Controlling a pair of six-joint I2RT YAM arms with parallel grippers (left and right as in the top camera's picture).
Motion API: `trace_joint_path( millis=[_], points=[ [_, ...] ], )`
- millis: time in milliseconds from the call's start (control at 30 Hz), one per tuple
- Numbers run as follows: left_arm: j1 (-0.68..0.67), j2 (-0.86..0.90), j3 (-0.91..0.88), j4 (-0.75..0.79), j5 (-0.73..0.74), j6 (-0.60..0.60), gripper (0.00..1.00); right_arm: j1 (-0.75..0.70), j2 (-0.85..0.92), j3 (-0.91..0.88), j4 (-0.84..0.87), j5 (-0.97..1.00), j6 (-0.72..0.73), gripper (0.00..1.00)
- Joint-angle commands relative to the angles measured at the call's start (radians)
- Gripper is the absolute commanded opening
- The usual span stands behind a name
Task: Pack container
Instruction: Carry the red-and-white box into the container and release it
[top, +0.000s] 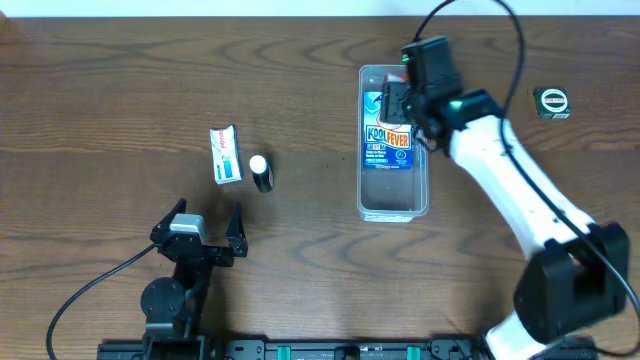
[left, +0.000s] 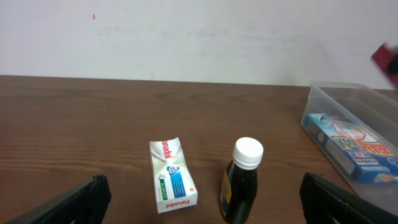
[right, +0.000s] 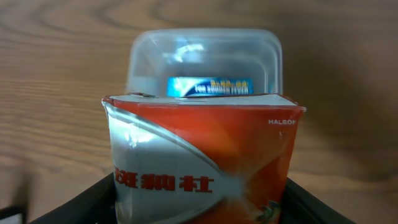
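Observation:
The container is a clear, long bin right of centre, with a blue KoolFever box lying flat inside. My right gripper hovers over the bin's far end, shut on an orange and white box that fills the right wrist view. Beyond it that view shows the container and the blue box. My left gripper stands open and empty near the front left. Ahead of it are a white Panadol box and a dark bottle with a white cap, both on the table.
A small square dark green box with a round white label lies at the far right. The Panadol box and bottle sit left of centre. In the left wrist view the container shows at the right edge.

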Motion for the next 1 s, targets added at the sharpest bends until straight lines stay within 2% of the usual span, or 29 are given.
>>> trace_joint_path(
  millis=[0, 433, 767, 900, 967],
  points=[
    [0.005, 0.001, -0.014, -0.039, 0.006, -0.005, 0.98, 0.025, 0.057, 0.012, 0.009, 0.099, 0.082, 0.68],
    [0.005, 0.001, -0.014, -0.039, 0.007, -0.005, 0.98, 0.027, 0.189, 0.012, 0.056, 0.091, 0.083, 0.71],
    [0.005, 0.001, -0.014, -0.039, 0.007, -0.005, 0.98, 0.026, 0.189, 0.012, 0.087, 0.082, 0.078, 0.76],
    [0.005, 0.001, -0.014, -0.039, 0.006, -0.005, 0.98, 0.024, 0.16, 0.042, 0.107, 0.082, 0.014, 0.77],
    [0.005, 0.001, -0.014, -0.039, 0.007, -0.005, 0.98, 0.017, 0.127, 0.088, 0.103, 0.083, -0.016, 0.8]
  ],
)
